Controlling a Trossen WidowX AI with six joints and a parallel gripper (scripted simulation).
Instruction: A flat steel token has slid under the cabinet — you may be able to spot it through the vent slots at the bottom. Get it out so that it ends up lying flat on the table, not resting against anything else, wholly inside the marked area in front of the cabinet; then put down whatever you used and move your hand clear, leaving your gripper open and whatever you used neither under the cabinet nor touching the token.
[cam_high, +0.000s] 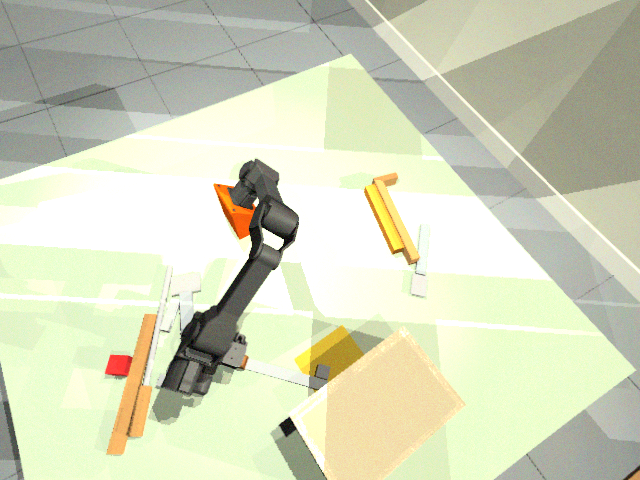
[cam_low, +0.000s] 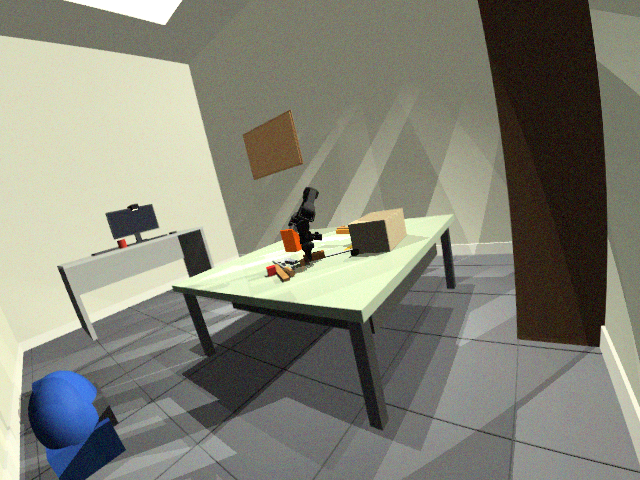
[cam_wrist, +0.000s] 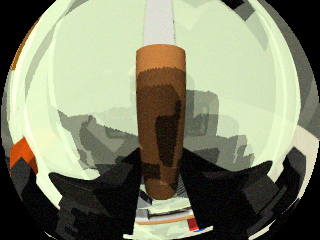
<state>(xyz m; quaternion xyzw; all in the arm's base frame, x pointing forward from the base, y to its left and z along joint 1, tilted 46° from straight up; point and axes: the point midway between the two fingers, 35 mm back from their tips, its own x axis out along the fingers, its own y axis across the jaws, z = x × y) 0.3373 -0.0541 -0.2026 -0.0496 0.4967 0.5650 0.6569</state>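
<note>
Top overhead, exterior far, wrist close; table (cam_high: 542, 320) shared.

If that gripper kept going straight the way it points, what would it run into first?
Probably the cabinet. The gripper is shut on a tool's brown handle; the pale shaft runs past the yellow marked area to the cabinet's front edge. Depth there is hard to judge.
</note>
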